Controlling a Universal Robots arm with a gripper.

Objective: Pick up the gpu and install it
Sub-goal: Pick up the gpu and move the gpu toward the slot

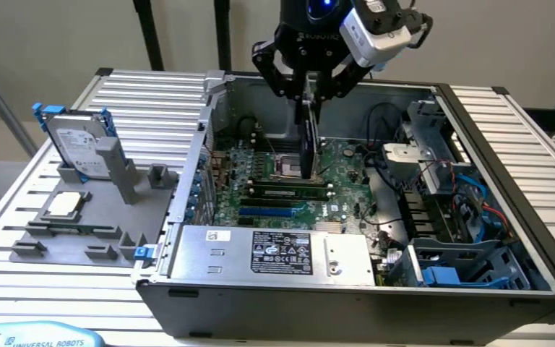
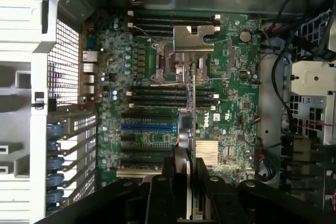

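The gpu (image 1: 308,141) hangs edge-on and upright from my gripper (image 1: 311,97), which is shut on its upper edge. It hovers inside the open computer case (image 1: 509,181), above the green motherboard (image 1: 258,170) near the CPU socket. In the wrist view the gpu (image 2: 192,108) is a thin vertical line with its round black cooler (image 2: 183,129) bulging to one side, clamped between my gripper's (image 2: 190,174) fingers (image 2: 177,174). Beneath it lie the motherboard (image 2: 110,145) and its black and blue expansion slots (image 2: 147,128).
A silver hard drive with blue rails (image 1: 75,141) stands on a grey fixture (image 1: 75,231) at the exterior view's left, with a CPU chip (image 1: 66,204) beside it. The power supply (image 1: 268,253) fills the case's near side. Cables and a drive cage (image 1: 441,181) crowd the exterior view's right.
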